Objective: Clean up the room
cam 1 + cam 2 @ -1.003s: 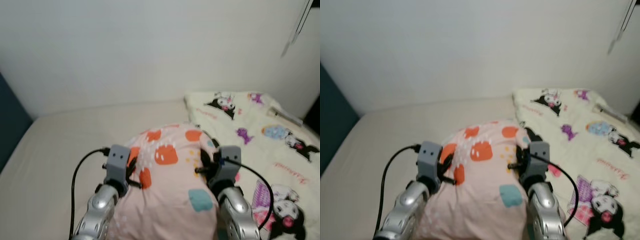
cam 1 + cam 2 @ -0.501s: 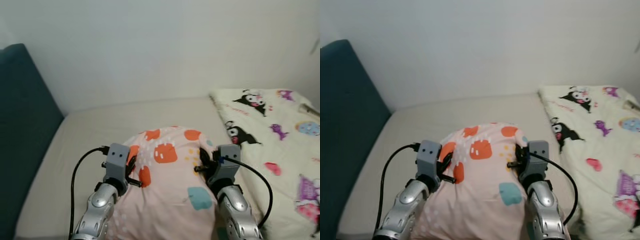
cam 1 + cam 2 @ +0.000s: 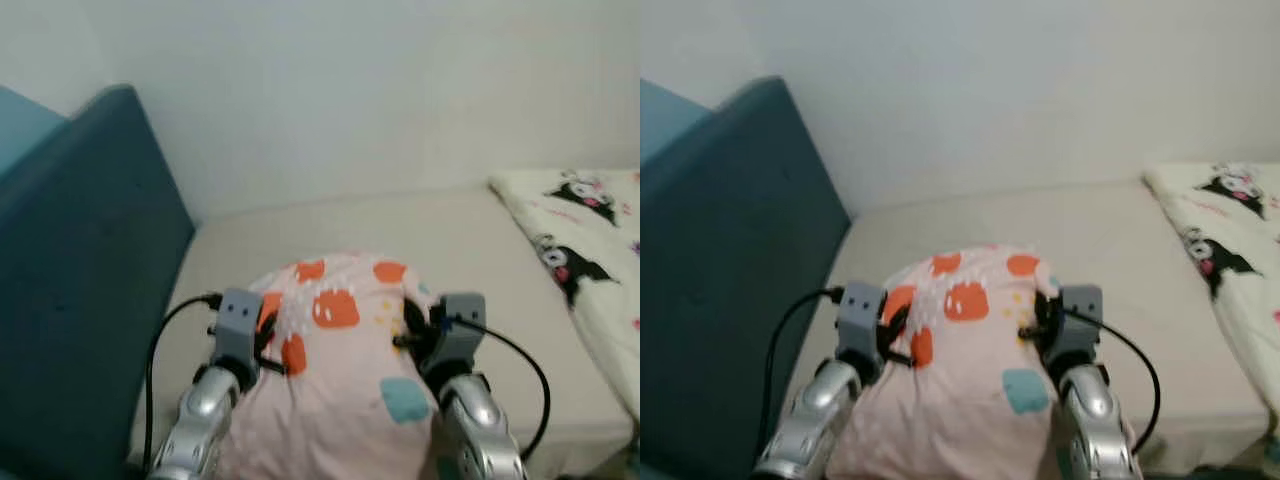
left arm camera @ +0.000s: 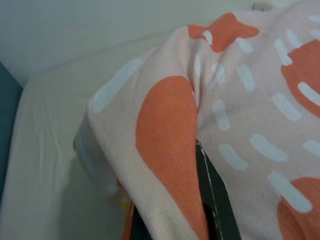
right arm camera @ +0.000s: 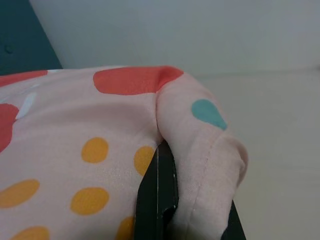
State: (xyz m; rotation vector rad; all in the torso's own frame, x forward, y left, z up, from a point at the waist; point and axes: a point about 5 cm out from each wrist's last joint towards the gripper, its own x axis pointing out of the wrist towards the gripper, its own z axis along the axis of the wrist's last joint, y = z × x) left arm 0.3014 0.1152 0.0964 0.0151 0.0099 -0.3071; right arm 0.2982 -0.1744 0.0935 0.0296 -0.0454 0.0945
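A pink pillow [image 3: 335, 370] with orange and teal patches is held up in front of me, above the near edge of the bed. My left gripper [image 3: 265, 340] is shut on the pillow's left edge. My right gripper [image 3: 408, 328] is shut on its right edge. In the left wrist view a fold of the pillow [image 4: 165, 145] covers a black finger [image 4: 216, 200]. In the right wrist view the pillow's corner [image 5: 200, 150] is pinched against a black finger [image 5: 159, 195].
A cream mattress [image 3: 450, 240] lies ahead against a white wall [image 3: 350, 90]. A tall teal headboard [image 3: 80, 280] stands at its left end. A white blanket with black cartoon figures [image 3: 590, 240] covers the right part of the bed.
The camera has turned left: the teal headboard has come far into view and the cartoon blanket has slid to the right edge. Both grippers keep the same hold on the pillow.
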